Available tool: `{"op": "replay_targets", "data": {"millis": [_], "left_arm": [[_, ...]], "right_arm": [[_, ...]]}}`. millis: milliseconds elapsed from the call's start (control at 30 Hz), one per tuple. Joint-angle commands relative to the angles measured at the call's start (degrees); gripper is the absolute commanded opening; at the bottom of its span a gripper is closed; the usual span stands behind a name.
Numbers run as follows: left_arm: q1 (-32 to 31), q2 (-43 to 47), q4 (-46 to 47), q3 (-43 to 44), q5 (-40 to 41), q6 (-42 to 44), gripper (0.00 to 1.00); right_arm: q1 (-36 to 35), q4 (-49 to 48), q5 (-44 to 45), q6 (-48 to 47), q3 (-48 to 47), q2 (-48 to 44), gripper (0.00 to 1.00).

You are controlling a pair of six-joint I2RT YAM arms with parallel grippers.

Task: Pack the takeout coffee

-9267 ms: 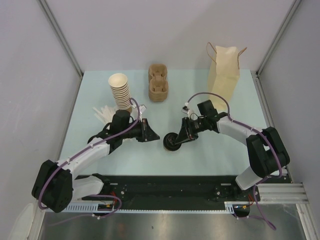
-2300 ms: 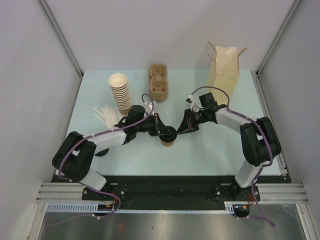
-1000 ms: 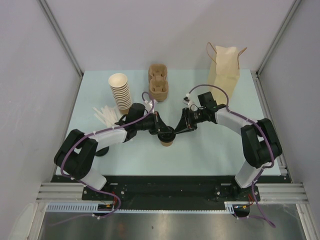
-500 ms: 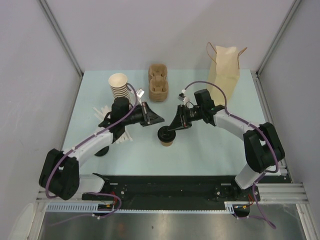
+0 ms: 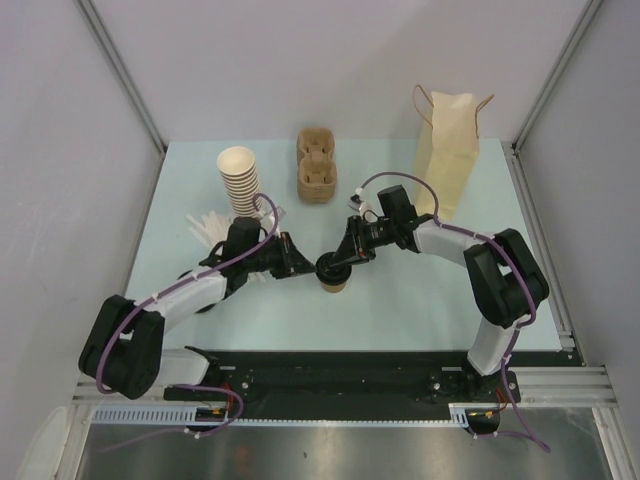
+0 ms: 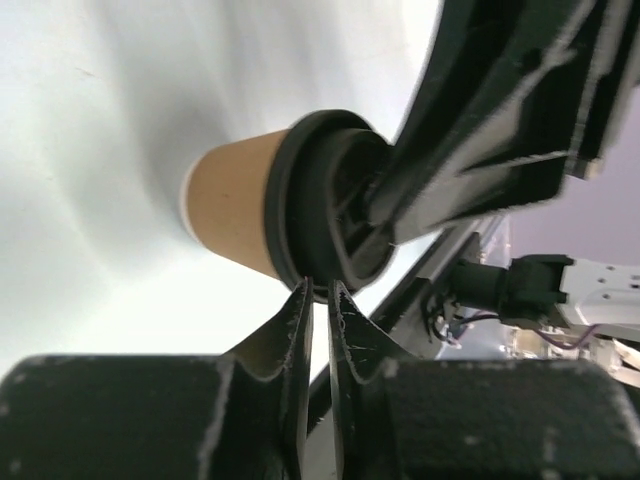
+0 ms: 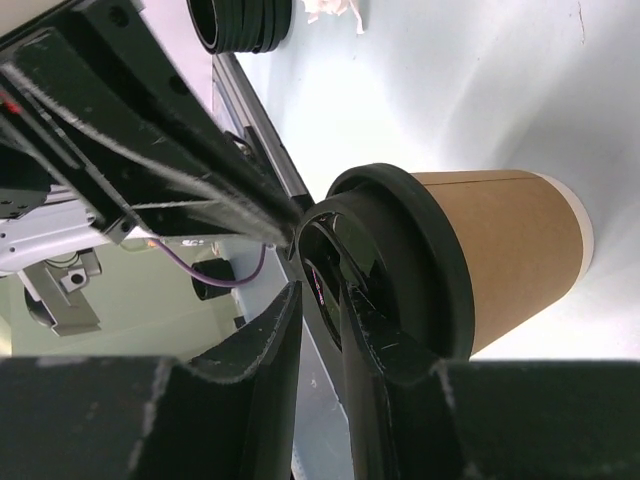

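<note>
Pale blue-green table (image 5: 400,300) inside a grey-walled booth, seen from above and from both wrists. The takeout coffee (image 5: 334,276) stands upright near the table's middle, between the two arms. It is a brown paper cup (image 7: 510,245) capped by a black lid (image 6: 300,200).

The left gripper (image 6: 318,290) reaches in from the cup's left. Its fingers are drawn almost together with only a slit between them, and nothing lies in the slit. The tips sit against the lid's outer rim. The right gripper (image 7: 322,300) comes in from the other side. Its fingers are close together across the lid's raised edge, one outside it and one over the recessed top, and appear to pinch it.

At the far edge stand a pulp cup carrier (image 5: 316,168) and an upright paper bag (image 5: 447,150). A stack of lidless cups (image 5: 239,183) stands far left, and spare lids (image 7: 240,22) lie near the left arm.

Step in hand, as judged: seating the lid, with one arm steadying and the other pressing. The lid looks level on the cup.

The next move calls for both grippers to let go of the rim. One must then open wide enough to take the cup by its wall below the lid. The cup has to stay upright on its way to the carrier or bag, both well apart from it. A squeeze too high or too hard could pop the lid.
</note>
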State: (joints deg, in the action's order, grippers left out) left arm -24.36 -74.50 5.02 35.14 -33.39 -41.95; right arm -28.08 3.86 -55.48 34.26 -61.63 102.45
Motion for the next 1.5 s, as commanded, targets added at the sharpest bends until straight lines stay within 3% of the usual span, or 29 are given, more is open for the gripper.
{"op": "replay_targets", "data": {"millis": [0,600,900,1133,1333,1467], "left_arm": [[0.5,-3.0,0.9,2.2,2.0,2.8,0.17],[0.5,-7.4,0.4,2.9,3.0,4.3,0.25],[0.5,3.6,-1.2,4.2,-2.2,5.6,0.51],[0.6,10.9,-8.7,3.2,0.3,8.5,0.62],[1.9,16.7,-11.9,3.4,1.4,10.6,0.68],[5.1,18.6,-13.7,5.6,1.6,11.7,0.75]], "right_arm": [[-0.2,0.9,1.7,-3.0,-1.0,1.6,0.27],[-0.3,1.9,1.9,-4.6,-1.0,2.4,0.27],[-0.6,2.1,-0.7,-5.1,-3.0,-3.7,0.43],[-0.6,9.8,0.0,-12.2,-8.1,-7.9,0.72],[-2.2,23.7,11.3,-26.9,-13.5,-9.5,0.83],[-9.4,31.1,28.8,-40.7,-16.8,-9.3,0.88]]}}
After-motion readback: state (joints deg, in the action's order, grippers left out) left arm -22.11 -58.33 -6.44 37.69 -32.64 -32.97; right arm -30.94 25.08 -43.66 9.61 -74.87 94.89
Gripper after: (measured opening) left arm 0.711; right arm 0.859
